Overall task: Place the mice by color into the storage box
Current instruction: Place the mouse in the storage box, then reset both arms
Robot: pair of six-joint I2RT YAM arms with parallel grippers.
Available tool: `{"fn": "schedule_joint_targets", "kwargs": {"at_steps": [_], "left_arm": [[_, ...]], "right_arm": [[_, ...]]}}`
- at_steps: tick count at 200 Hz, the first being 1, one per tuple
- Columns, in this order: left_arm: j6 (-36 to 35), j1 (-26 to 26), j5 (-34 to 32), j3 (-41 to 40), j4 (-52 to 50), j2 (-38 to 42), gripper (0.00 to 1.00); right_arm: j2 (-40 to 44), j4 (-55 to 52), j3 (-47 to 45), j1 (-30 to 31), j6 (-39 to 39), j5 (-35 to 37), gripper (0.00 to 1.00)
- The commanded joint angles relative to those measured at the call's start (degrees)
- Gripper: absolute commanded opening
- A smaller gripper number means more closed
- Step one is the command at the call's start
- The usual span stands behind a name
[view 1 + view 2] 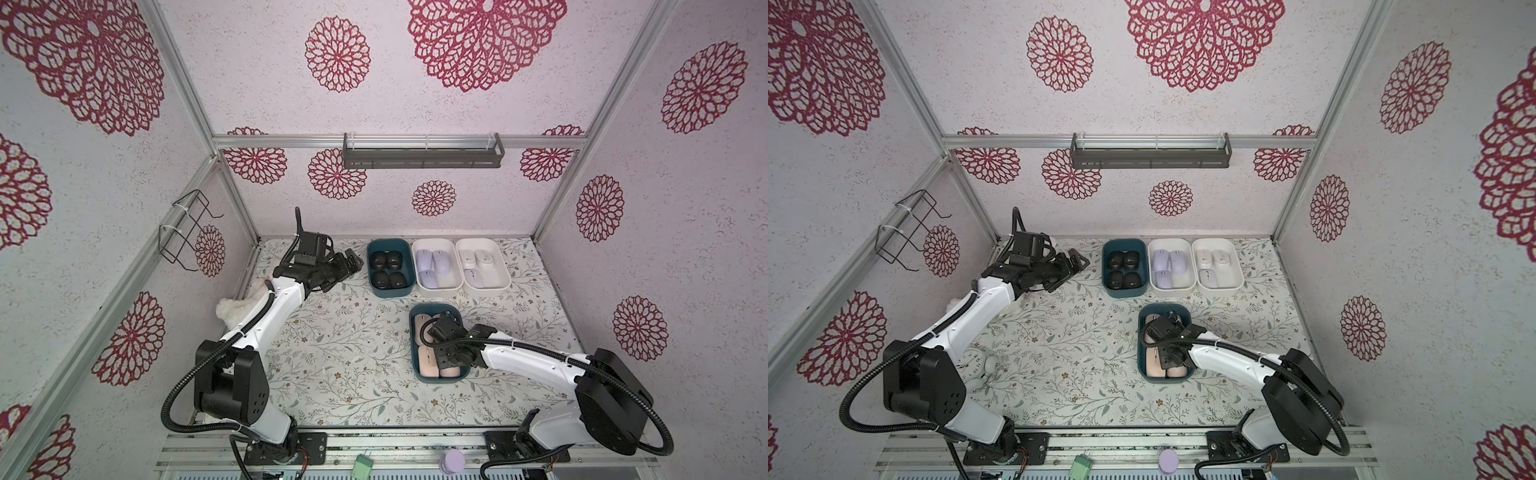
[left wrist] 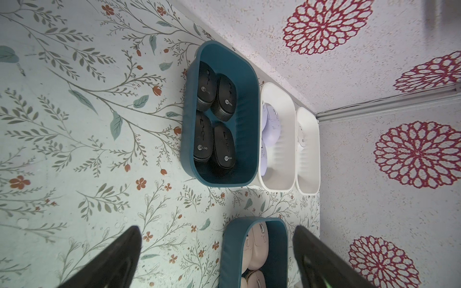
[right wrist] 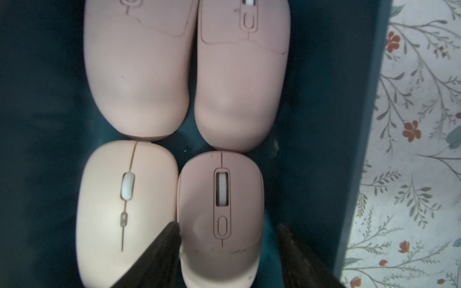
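My right gripper (image 3: 228, 225) is down inside the near teal box (image 3: 361, 124). Its fingers (image 3: 162, 254) stand astride the rear end of a pink mouse (image 3: 220, 194) that lies flat on the box floor. One finger sits in the seam between it and the paler mouse (image 3: 124, 199) alongside, and the other stands clear of its flank, so I read the jaws as parted, not gripping. Its long axis runs straight ahead from my wrist, wheel end away from me, along the box's length. I judge the safe way out is straight up, or I nudge the neighbour. Two more pink mice (image 3: 139, 74) lie just beyond. Farther off, my left gripper (image 2: 217, 228) hangs spread wide and empty beside the far box (image 2: 247, 112) of black mice (image 2: 214, 139), with lavender mice (image 1: 424, 261) and white mice (image 1: 484, 258) in their own boxes past it.
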State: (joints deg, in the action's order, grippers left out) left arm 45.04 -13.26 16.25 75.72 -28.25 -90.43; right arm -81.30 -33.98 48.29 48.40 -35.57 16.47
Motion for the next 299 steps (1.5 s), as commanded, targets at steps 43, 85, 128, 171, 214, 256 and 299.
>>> {"fn": "schedule_joint_targets", "kwargs": {"at_steps": [43,85,128,171,214,256,299], "left_arm": [[-6.35,-0.37,-7.72,2.86,-2.17,4.81,0.97],[-14.33,-4.15,-21.64,9.97,-9.98,9.93,0.97],[-17.34,-14.01,-41.31,-7.05,0.71,19.66,0.97],[-22.27,-15.40,-60.84,-30.10,19.24,29.48,0.97],[-37.80,-8.86,-58.15,-38.86,30.88,24.46,0.97],[-35.89,8.03,-37.50,-46.06,39.51,25.92,0.97],[-36.70,16.86,-29.52,-52.76,66.05,14.05,0.97]], "right_arm": [[10.21,-1.80,9.65,-2.11,3.26,10.95,0.79],[24.50,12.64,7.10,-4.58,10.83,19.60,0.99],[37.87,46.92,-13.40,-4.63,23.47,27.45,0.99],[40.02,63.21,-26.22,-8.72,35.11,33.71,0.99],[37.81,68.91,-31.37,-16.89,34.44,25.19,0.99],[37.09,67.91,-31.77,-26.65,34.61,13.42,0.99],[32.62,68.94,-32.38,-30.13,34.91,9.76,0.99]]}}
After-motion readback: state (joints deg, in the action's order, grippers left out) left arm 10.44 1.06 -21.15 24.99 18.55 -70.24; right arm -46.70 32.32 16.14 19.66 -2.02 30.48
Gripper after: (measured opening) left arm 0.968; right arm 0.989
